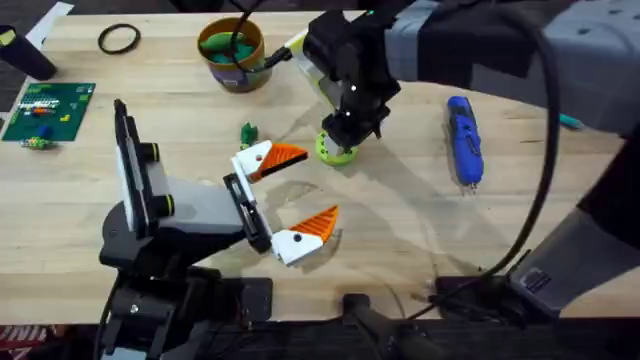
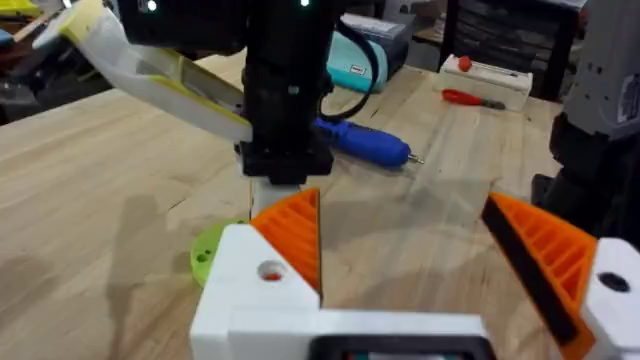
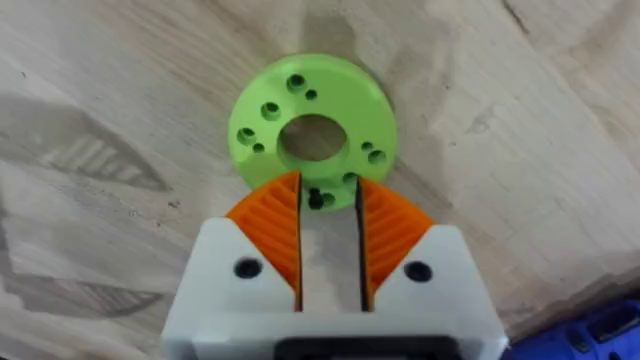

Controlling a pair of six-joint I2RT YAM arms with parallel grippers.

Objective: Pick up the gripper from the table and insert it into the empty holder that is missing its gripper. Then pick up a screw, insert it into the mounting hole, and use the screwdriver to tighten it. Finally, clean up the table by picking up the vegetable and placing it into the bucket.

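Note:
My right gripper (image 1: pixel 345 125) hangs right over a lime-green ring (image 1: pixel 337 151) with a centre hole and several small holes. Its orange pads (image 3: pixel 270 225) stand a narrow gap apart at the ring's (image 3: pixel 312 110) edge, with a small dark screw-like dot (image 3: pixel 316 198) between the tips. My left gripper (image 1: pixel 295 197) is held wide open above the table, holding nothing. The blue screwdriver (image 1: pixel 464 140) lies to the right. The dark green vegetable (image 1: pixel 248 133) lies left of the ring. The yellow-olive bucket (image 1: pixel 232 52) stands at the back. The gripper finger is in its holder on my left gripper.
A black ring (image 1: pixel 119 38) and a green card (image 1: pixel 48 108) lie at the far left. A pale yellow-white piece (image 2: pixel 150 70) sticks out beside the right arm. Behind the screwdriver (image 2: pixel 365 142) sits a white box with a red tool (image 2: pixel 475 98).

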